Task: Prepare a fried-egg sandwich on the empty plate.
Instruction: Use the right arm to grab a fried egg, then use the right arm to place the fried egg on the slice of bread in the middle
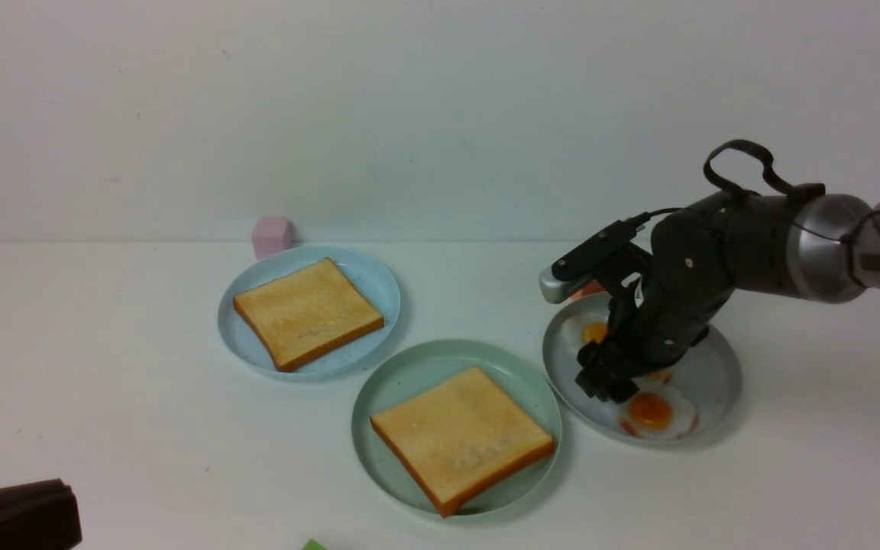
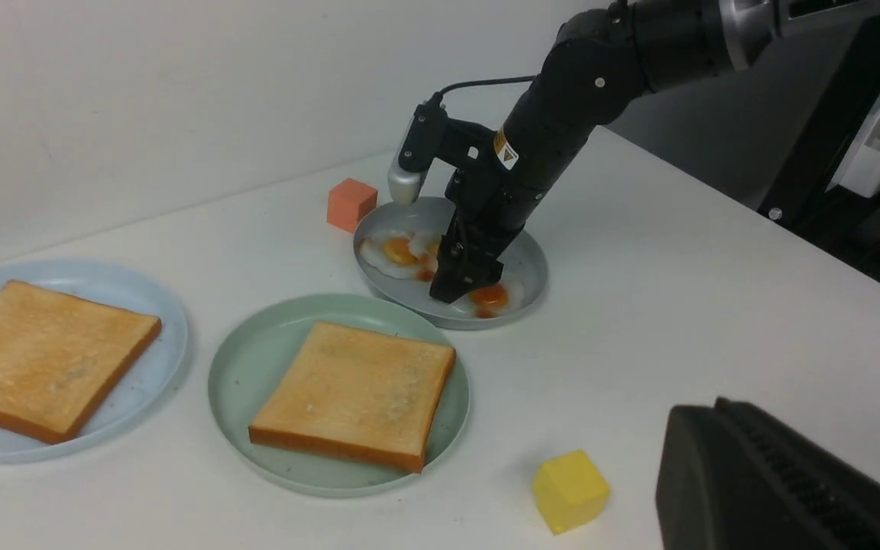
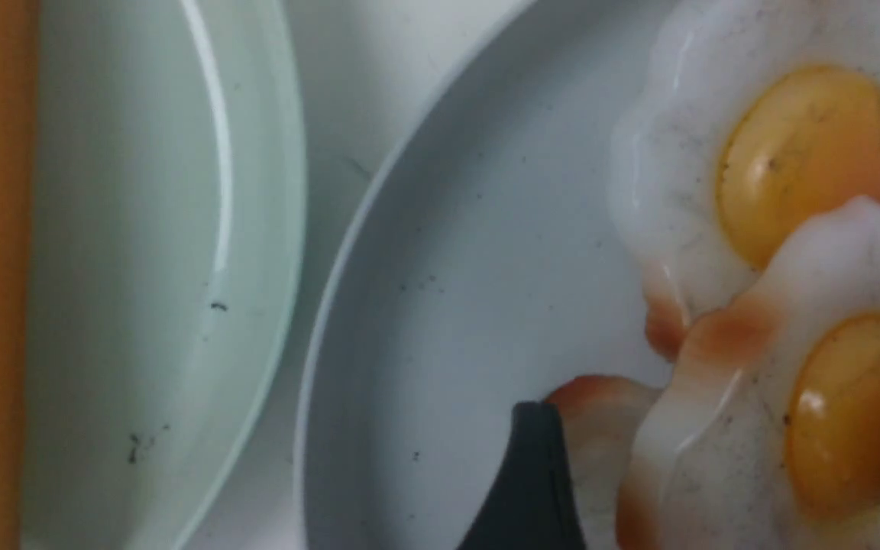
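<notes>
The pale mint-green plate (image 1: 409, 374) (image 2: 257, 344) holds one toast slice (image 1: 461, 437) (image 2: 354, 393). A second toast slice (image 1: 308, 312) (image 2: 43, 359) lies on the light blue plate (image 1: 379, 283). Several fried eggs overlap on the grey plate (image 1: 715, 374) (image 3: 448, 267); one (image 1: 652, 412) lies nearest me. My right gripper (image 1: 606, 386) (image 2: 459, 286) (image 3: 723, 443) points down into that plate, jaws open wide, straddling the top egg (image 3: 753, 428). My left gripper (image 2: 703, 412) (image 1: 62, 496) rests shut and empty at the near left.
A pink cube (image 1: 271, 235) stands behind the blue plate. An orange cube (image 2: 351, 203) sits just behind the grey plate. A yellow cube (image 2: 570, 489) lies in front of the green plate. A green scrap (image 1: 314, 545) shows at the front edge.
</notes>
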{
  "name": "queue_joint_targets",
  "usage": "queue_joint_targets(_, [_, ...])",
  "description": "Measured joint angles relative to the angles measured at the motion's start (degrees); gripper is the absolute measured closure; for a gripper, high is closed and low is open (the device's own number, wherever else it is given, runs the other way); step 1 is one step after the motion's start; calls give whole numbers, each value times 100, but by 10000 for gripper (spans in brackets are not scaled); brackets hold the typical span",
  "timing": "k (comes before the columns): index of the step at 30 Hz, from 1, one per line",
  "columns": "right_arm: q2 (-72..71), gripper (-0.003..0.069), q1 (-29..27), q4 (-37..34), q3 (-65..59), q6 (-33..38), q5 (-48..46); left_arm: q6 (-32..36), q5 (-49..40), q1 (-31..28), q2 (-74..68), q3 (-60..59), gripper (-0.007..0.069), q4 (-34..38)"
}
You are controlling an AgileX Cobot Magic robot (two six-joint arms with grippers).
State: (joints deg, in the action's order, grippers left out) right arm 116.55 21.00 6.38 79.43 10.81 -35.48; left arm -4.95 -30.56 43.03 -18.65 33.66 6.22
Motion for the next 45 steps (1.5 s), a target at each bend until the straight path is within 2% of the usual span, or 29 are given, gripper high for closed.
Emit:
queue_joint_targets(4, [0,176,0,51,12,0,0,0,-4,0,-5,0,638,77])
queue_joint_targets(7, [-5,321,13,4,25,0,-77,-6,-4,0,-5,0,638,88])
queue_joint_targets(9, [-19,393,17,2,25,0,-104,-6,-4,0,-5,0,638,99])
queue_joint_targets(14, [-180,445,19,56,25,0,-222,-16,-4,0,-5,0,638,104])
queue_joint_targets(19, [-395,573,19,236,19,0,-375,-16,-4,0,-5,0,638,104])
queue_joint_targets(27, [-747,576,13,387,8,-43,-716,-16,-129,0,-5,-5,638,104])
queue_joint_targets(32, [-1135,576,13,819,-15,-496,-952,-16,-207,0,-5,-5,638,104])
queue_joint_targets(36, [-1641,576,72,857,-22,-947,-1177,-16,-229,0,-5,-5,638,37])
queue_joint_targets(39, [-1981,576,364,709,-22,-1133,-1381,-16,-233,0,-5,-5,638,-26])
queue_joint_targets(42, [-2164,576,932,487,-22,-1195,-1391,-16,-239,0,-5,-5,638,-49])
queue_joint_targets(44, [-2159,576,1523,363,-22,-1274,-1238,-16,-239,0,-5,-5,638,-68])
queue_joint_targets(45, [-2152,576,1569,354,-22,-1274,-1238,-16,-239,0,-5,-5,638,-68])
